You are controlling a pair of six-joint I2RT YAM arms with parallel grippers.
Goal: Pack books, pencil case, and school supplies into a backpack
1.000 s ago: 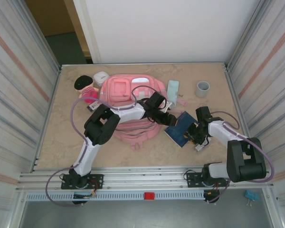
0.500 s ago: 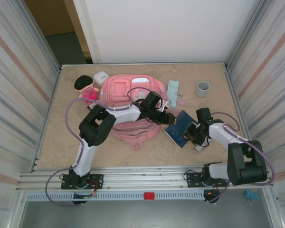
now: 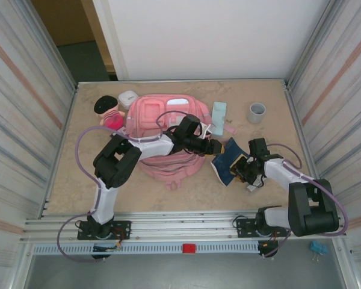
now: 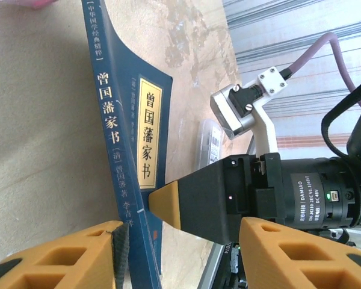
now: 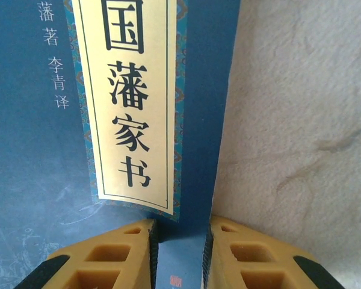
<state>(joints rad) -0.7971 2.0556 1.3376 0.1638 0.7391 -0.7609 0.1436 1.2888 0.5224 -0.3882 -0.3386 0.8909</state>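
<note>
place: robot lab test cell | evidence: stone-look table boxed in by ribbed panel walls left and right, white board at top | aluminium rail along bottom edge carrying bolted arm bases

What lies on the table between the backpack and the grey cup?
The pencil case lies there, close beside the backpack. From it to the cup the table is bare but for a small pink item. The top view shows this.
</note>
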